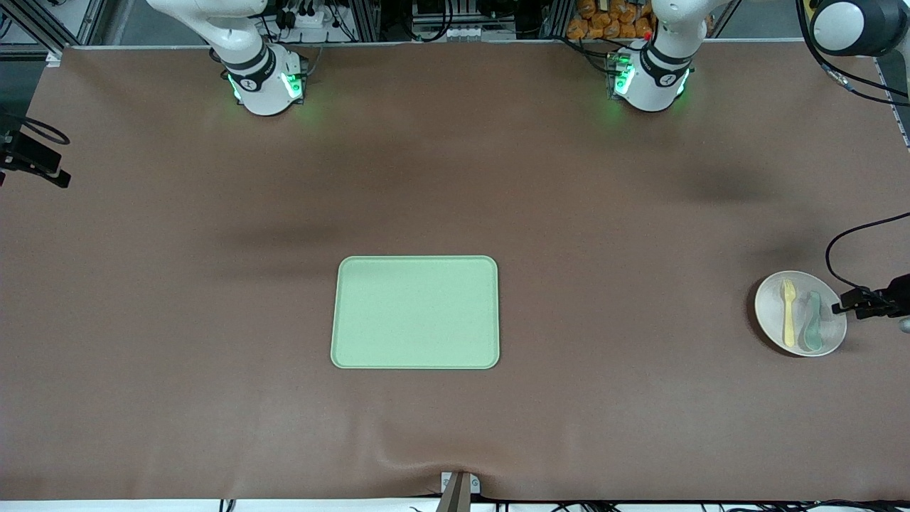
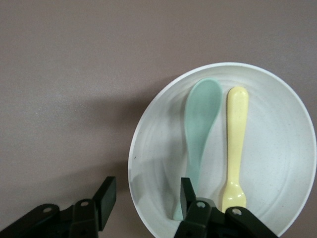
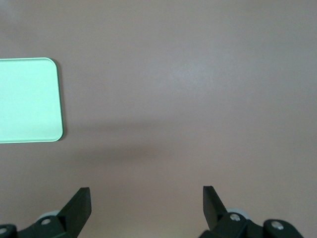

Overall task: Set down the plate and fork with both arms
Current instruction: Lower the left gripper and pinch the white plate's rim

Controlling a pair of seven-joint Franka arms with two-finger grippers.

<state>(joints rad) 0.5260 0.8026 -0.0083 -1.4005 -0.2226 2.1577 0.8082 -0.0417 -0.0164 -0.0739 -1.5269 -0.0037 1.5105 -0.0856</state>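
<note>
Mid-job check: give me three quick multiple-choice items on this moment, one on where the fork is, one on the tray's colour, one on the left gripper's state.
1. Where does the fork lie?
A. on the tray
B. on the plate beside the spoon
C. on the bare table

2. What colour is the tray?
A. light green
B. blue
C. red

3. How is the left gripper?
A. shut on the fork
B. shut on the plate
C. open, over the plate's rim

Answers: 1 B, both utensils lie side by side on the plate. 2 A, it shows pale green in the front view. 3 C, its fingers stand apart, holding nothing.
</note>
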